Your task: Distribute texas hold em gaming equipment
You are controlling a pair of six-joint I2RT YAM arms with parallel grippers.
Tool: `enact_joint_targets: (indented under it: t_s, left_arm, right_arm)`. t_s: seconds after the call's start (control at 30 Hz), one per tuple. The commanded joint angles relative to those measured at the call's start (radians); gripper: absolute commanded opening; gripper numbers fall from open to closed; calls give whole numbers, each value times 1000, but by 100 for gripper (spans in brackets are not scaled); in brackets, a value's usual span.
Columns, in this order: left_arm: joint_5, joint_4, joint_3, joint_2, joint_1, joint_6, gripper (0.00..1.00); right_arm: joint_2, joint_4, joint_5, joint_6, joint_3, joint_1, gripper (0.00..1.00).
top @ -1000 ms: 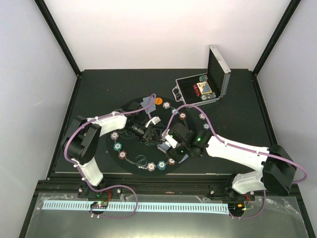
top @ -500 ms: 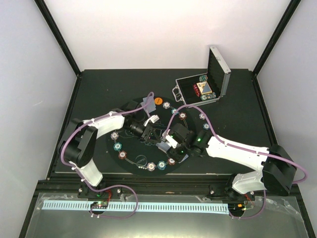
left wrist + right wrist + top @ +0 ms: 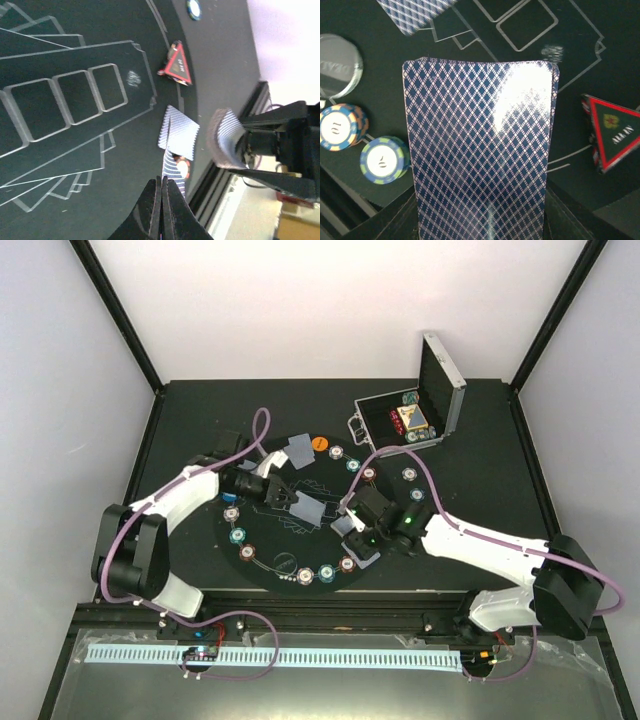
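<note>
Right claw (image 3: 481, 218) clenched on blue-backed card (image 3: 480, 145) over black mat (image 3: 580, 55); left claw (image 3: 161, 200) pinched tight on second card (image 3: 172, 172), seen edge-on

1. One round black mat (image 3: 268, 543), taken as the landmark.
2. About eleven chip stacks (image 3: 237, 535) around the mat's rim, a few half hidden.
3. One orange disc (image 3: 319, 443) at the mat's far edge and one blue disc (image 3: 230, 497) at its left edge.
4. One red triangle marker (image 3: 612, 130) on the mat.
5. Five patches of playing cards (image 3: 299, 450) on or over the mat; cards per patch impossible to tell.
6. One clear disc (image 3: 337, 62) on the mat.
7. One silver case (image 3: 442, 385) beyond the mat's far right.
</note>
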Motion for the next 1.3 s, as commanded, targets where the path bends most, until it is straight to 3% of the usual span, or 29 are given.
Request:
enact_joint_targets:
  t_s: [0.0,0.17,0.3,0.47,0.67,0.93,1.27]
  left_arm:
    - [-150,27,-14,-60,61,-23,1]
    - [-151,33,14,-51,34,7,2]
    - [-36,-34,86,45,-102,122,2]
    - [-37,-136,220,220,-268,212,2]
    - [-25,-215,401,406,-394,285,2]
    - [5,-281,565,578,-429,322,1]
    - [17,-182,567,628,-437,279,1]
  right_arm:
    - [-32,5,60,55,-6,-45,54]
    - [-56,-17,103,84,-14,-128,54]
    - [-78,-37,138,99,-19,-201,54]
    - [-101,-53,161,115,-26,-264,54]
    - [-140,-60,172,127,-46,-276,54]
    - [-152,-62,176,135,-57,-278,54]
    - [-152,-55,167,128,-59,-278,54]
